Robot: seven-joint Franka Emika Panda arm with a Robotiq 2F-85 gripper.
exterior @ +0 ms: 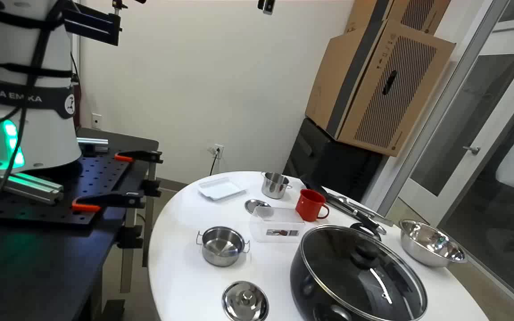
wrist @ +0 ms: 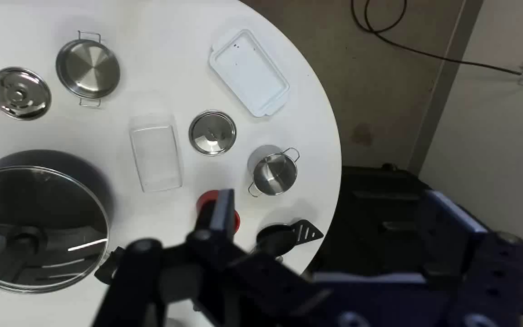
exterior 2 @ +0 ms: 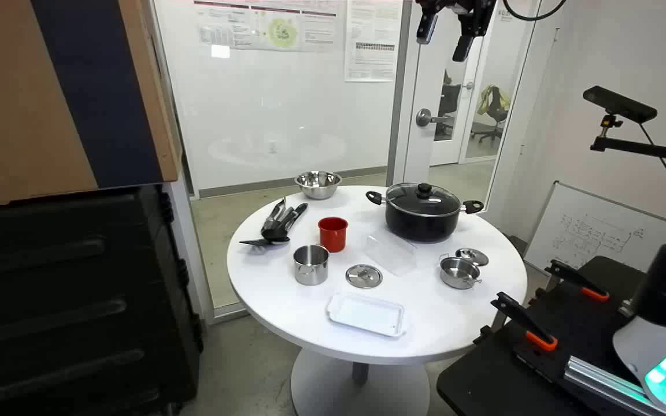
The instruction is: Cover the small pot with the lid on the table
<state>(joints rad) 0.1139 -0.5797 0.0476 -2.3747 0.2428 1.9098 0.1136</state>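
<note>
The small pot (exterior: 222, 245) is low-walled shiny steel with two wire handles, upright and uncovered on the white table; it also shows in an exterior view (exterior 2: 459, 274) and the wrist view (wrist: 88, 69). A round steel lid (exterior: 245, 302) with a knob, about as wide, lies flat beside it, apart; it also shows in an exterior view (exterior 2: 472, 256) and the wrist view (wrist: 20, 93). A smaller steel lid (wrist: 212, 133) lies near a taller steel pot (wrist: 275, 174). My gripper (exterior 2: 444, 45) is open, holding nothing, high above the table; its fingers (wrist: 334, 200) are wide apart.
A big black pot with a glass lid (exterior: 364, 276) stands near the knobbed lid. A clear plastic container (wrist: 156, 158), a red mug (exterior 2: 333, 234), a white tray (exterior 2: 366, 314), black utensils (exterior 2: 278, 222) and a wider steel bowl (exterior 2: 318, 185) are on the table.
</note>
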